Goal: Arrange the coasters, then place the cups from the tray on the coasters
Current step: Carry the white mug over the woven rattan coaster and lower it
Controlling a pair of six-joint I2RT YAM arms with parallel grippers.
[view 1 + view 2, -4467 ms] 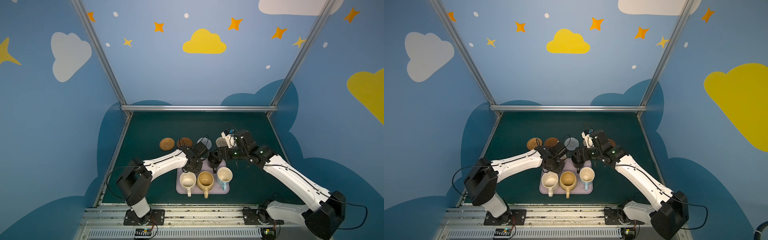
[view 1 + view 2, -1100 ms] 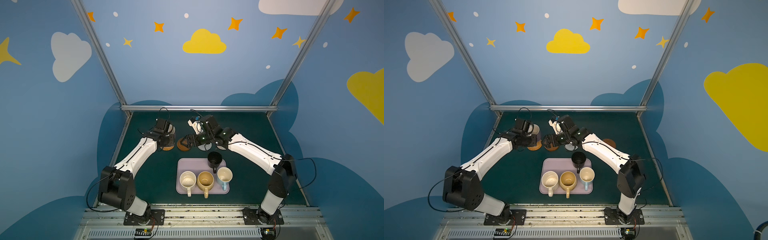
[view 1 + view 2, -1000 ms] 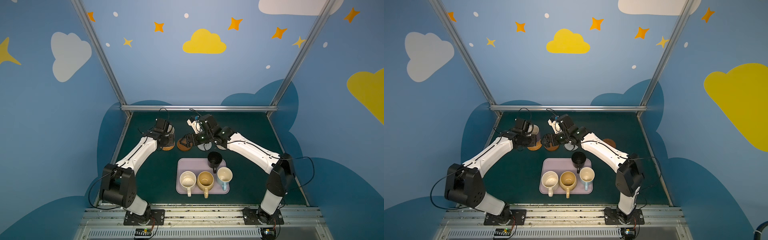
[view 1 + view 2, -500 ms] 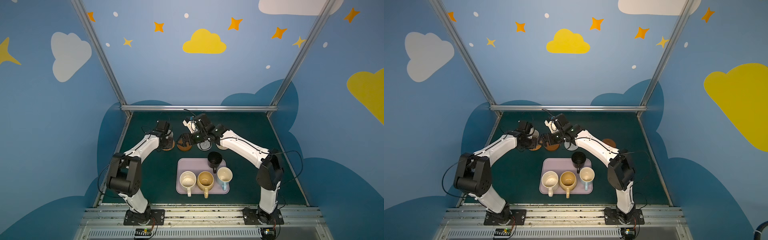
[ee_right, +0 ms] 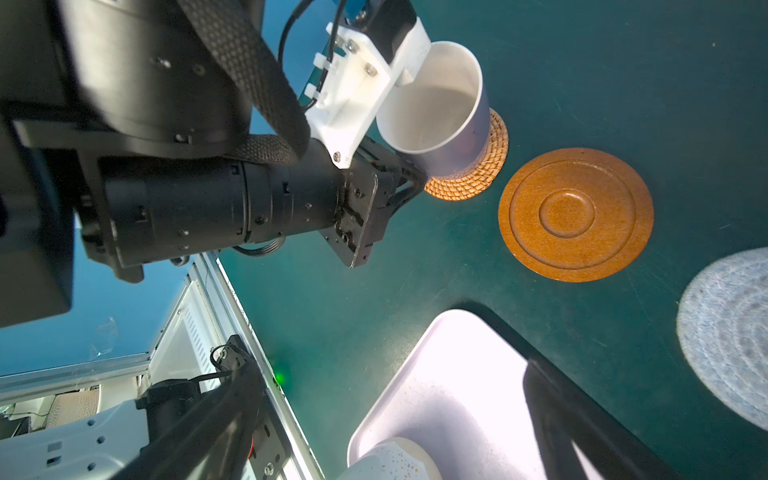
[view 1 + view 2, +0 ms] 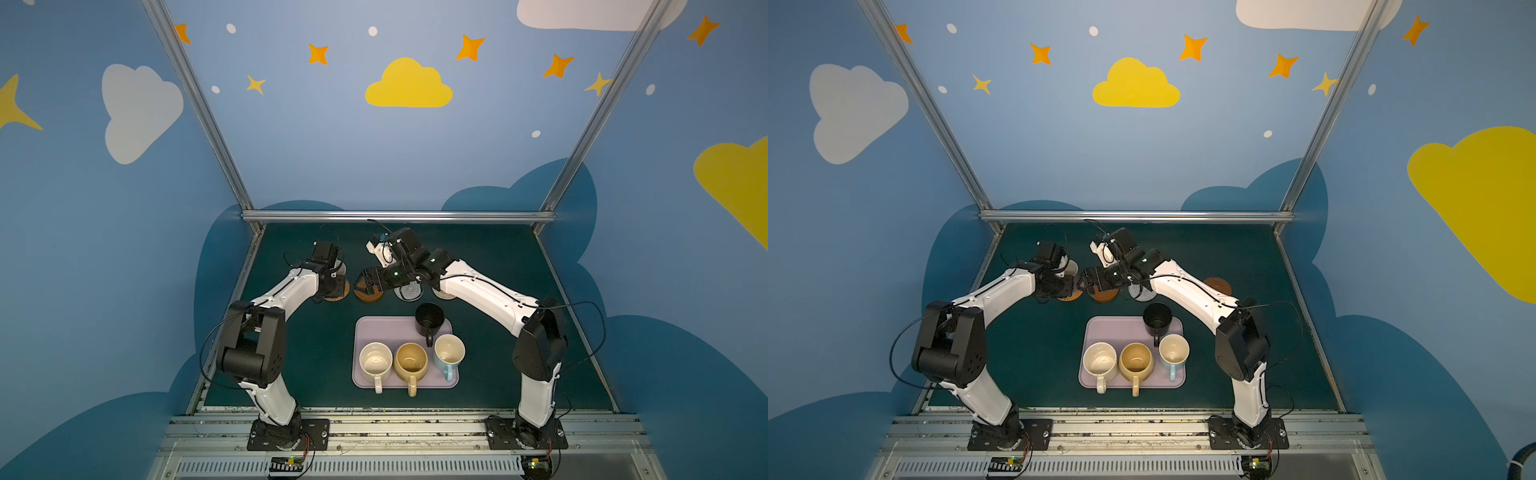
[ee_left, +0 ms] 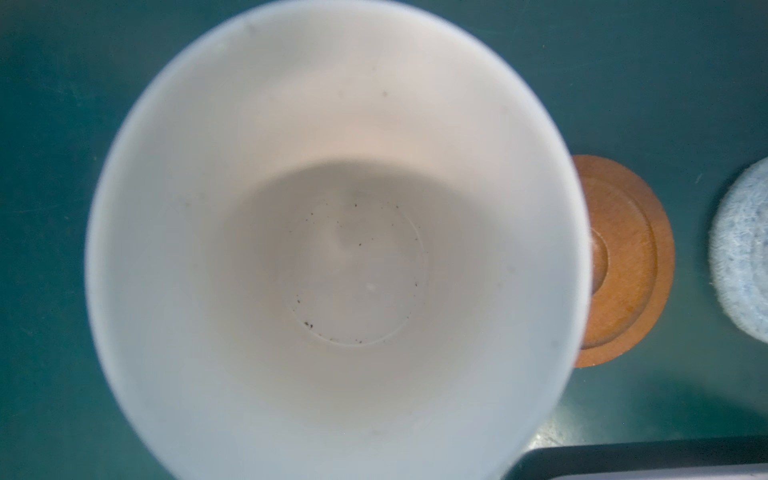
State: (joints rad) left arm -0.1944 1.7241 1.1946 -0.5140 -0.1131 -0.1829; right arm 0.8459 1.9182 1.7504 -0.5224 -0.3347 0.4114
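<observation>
The left pincer (image 5: 411, 176) is clamped on the lavender ceramic mug (image 5: 436, 120), held upright over the round tan rattan coaster (image 5: 478, 178); the right pincer (image 6: 368, 282) is spread wide above the neighbouring brown wooden rimmed coaster (image 5: 575, 214). Four other mugs (image 6: 376, 361) are seen on the pale lilac rectangular tray (image 6: 382, 328).

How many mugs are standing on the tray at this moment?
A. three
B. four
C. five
B: the tray holds the black mug, cream mug, mustard mug and blue mug, while the lavender mug is off the tray, at the rattan coaster.
</observation>
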